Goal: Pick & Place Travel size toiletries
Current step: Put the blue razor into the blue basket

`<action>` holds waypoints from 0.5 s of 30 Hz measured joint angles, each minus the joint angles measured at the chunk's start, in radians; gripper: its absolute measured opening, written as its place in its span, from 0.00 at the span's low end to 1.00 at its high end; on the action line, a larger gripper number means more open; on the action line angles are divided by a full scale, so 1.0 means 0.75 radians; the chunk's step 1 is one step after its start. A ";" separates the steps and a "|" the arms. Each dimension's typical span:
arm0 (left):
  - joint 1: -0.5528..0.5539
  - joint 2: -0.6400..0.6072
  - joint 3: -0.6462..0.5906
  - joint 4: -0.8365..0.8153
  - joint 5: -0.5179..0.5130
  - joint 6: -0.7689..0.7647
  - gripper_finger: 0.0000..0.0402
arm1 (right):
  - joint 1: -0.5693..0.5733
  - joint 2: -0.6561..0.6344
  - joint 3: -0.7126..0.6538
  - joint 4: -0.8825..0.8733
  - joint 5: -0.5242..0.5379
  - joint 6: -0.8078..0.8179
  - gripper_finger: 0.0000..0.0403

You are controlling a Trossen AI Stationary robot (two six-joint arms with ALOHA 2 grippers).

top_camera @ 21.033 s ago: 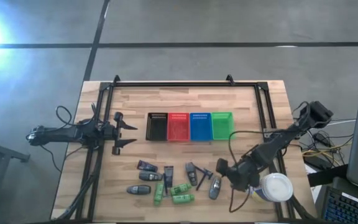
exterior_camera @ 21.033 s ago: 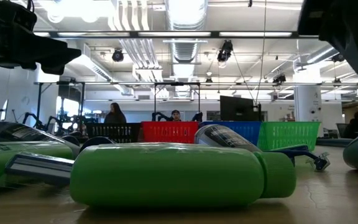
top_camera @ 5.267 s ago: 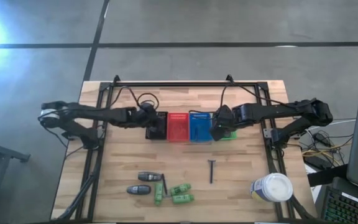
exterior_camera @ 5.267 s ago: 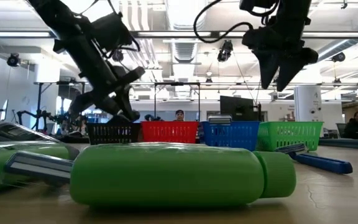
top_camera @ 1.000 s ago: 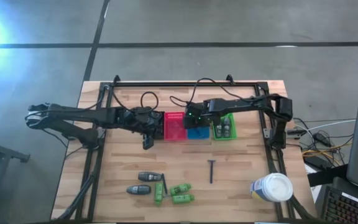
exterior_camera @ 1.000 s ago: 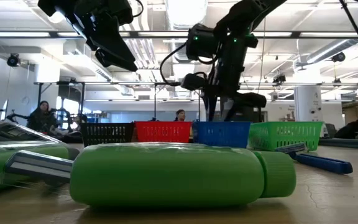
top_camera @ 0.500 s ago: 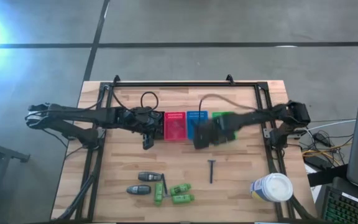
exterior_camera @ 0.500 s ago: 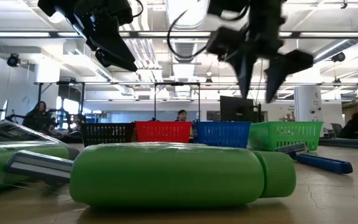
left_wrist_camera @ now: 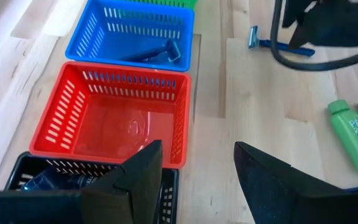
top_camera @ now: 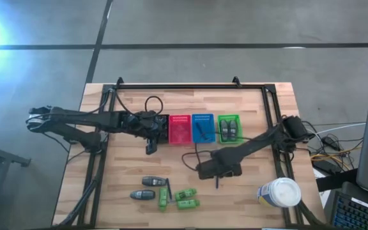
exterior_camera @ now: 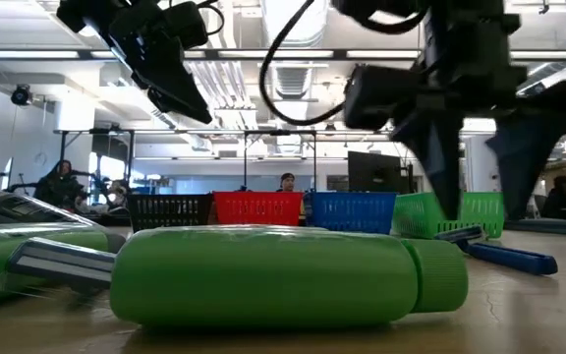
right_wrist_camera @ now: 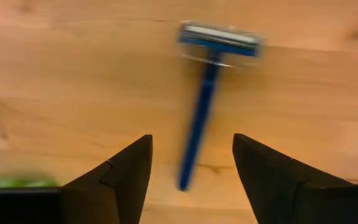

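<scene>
A blue razor (right_wrist_camera: 204, 112) lies flat on the wood, and my right gripper (right_wrist_camera: 191, 180) hovers over its handle, open, with a finger on either side and touching nothing. In the high view this gripper (top_camera: 217, 172) sits near the table's middle and covers most of the razor (top_camera: 217, 183). My left gripper (top_camera: 151, 148) is open above the near edge of the black basket (left_wrist_camera: 61, 180). Green bottles (top_camera: 185, 193), dark grey oval containers (top_camera: 152, 181) and a thin black stick (top_camera: 169, 190) lie on the table near its near edge. Another razor (left_wrist_camera: 151, 55) lies in the blue basket (top_camera: 202, 129).
Black, red (top_camera: 179, 130), blue and green (top_camera: 230, 128) baskets stand in a row at the table's middle; the green one holds dark grey containers. A white round canister (top_camera: 282, 191) stands at the near right corner. A green bottle (exterior_camera: 283, 275) fills the low view's foreground.
My right arm has swung from over the blue basket toward the table's near edge and come down over the razor on the wood. My left arm has moved to the near edge of the black basket.
</scene>
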 joint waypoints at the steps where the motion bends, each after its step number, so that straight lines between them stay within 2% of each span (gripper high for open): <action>1: 0.000 0.000 0.000 0.001 0.001 0.008 0.51 | -0.001 0.015 0.002 0.032 0.001 0.003 0.52; 6: 0.000 -0.001 0.000 0.004 0.003 0.032 0.51 | -0.005 0.105 0.002 0.040 0.000 0.019 0.39; 15: 0.000 -0.002 0.000 0.003 0.016 0.041 0.51 | -0.005 0.137 0.008 0.061 0.011 0.009 0.09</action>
